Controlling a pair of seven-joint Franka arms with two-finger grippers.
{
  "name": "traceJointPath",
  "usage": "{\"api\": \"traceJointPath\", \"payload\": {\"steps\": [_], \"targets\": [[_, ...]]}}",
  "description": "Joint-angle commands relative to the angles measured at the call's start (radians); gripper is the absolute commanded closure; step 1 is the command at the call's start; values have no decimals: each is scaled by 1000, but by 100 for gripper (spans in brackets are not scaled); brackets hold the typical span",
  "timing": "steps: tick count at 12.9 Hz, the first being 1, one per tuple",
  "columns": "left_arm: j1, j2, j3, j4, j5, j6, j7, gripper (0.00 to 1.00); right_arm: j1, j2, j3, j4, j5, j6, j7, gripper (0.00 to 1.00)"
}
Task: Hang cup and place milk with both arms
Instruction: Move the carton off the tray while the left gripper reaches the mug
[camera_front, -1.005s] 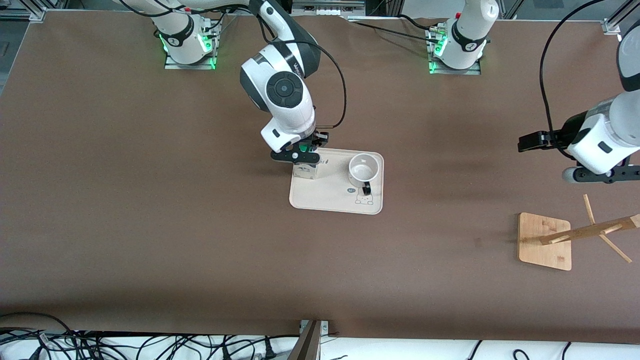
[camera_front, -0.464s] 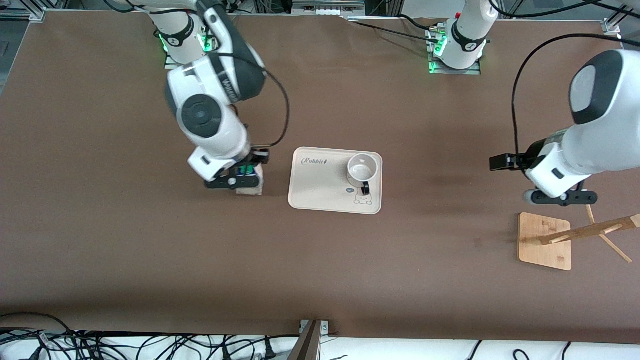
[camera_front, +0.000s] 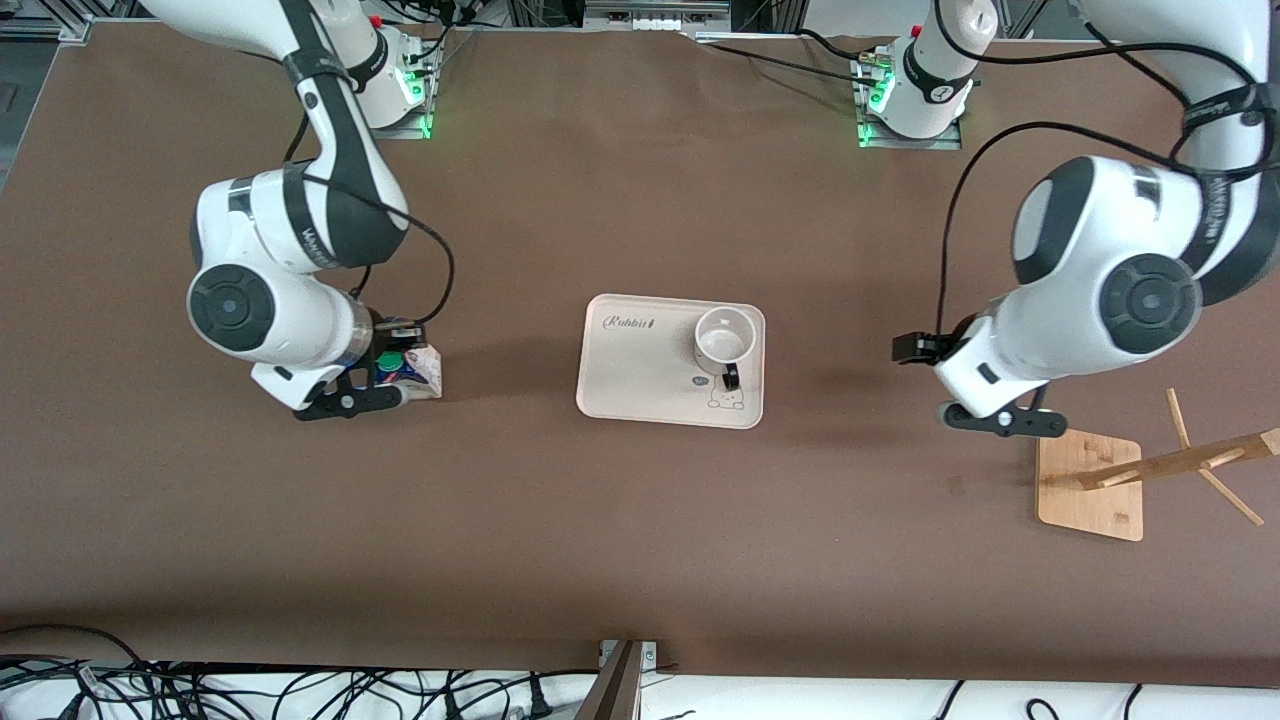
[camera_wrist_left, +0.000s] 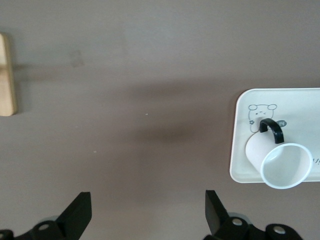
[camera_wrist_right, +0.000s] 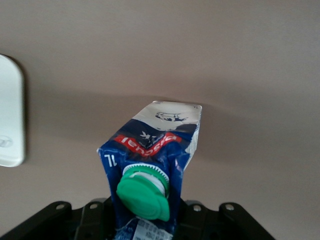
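Note:
The milk (camera_front: 408, 368), a blue and white carton with a green cap, hangs tilted in my right gripper (camera_front: 385, 385), which is shut on its top. It is over bare table toward the right arm's end, away from the tray. In the right wrist view the milk (camera_wrist_right: 155, 150) fills the space between the jaws of the right gripper (camera_wrist_right: 147, 220). The white cup (camera_front: 727, 340) stands upright on the cream tray (camera_front: 640, 385), its black handle toward the front camera. My left gripper (camera_front: 1000, 420) hovers open and empty between tray and rack. The left wrist view shows the left gripper (camera_wrist_left: 147, 217) and the cup (camera_wrist_left: 277, 162).
A wooden cup rack with a square base (camera_front: 1090, 482) and pegs (camera_front: 1200, 460) stands toward the left arm's end of the table. The rack's base (camera_wrist_left: 6, 75) shows at the edge of the left wrist view. Cables lie along the table's front edge.
My right arm lifted the milk off the tray and carried it toward the right arm's end. My left arm swung inward, toward the tray and over the table by the rack base.

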Motion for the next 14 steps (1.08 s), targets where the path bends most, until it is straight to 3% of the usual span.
{"api": "traceJointPath", "payload": {"steps": [1,4,6,7,8,10,14], "targets": [[-119,69,15,20,-14,44,-108,0,5,-87,-50,-190,19,125,-99,71],[-164,124,6,20,-24,170,-196,0,3,-96,-64,-261,32,199,-127,67],[-210,158,6,21,-24,225,-230,0,-1,-90,-65,-261,41,199,-127,56],[-227,171,6,21,-23,242,-263,0,-10,-87,-65,-261,45,199,-127,44],[-230,177,4,21,-24,262,-285,0,-18,-82,-65,-259,45,201,-127,25],[-259,197,-2,23,-26,282,-343,0,-24,-81,-67,-252,59,201,-127,0],[-314,218,-19,18,-24,351,-435,0,-24,-81,-67,-242,73,199,-111,0]]}}
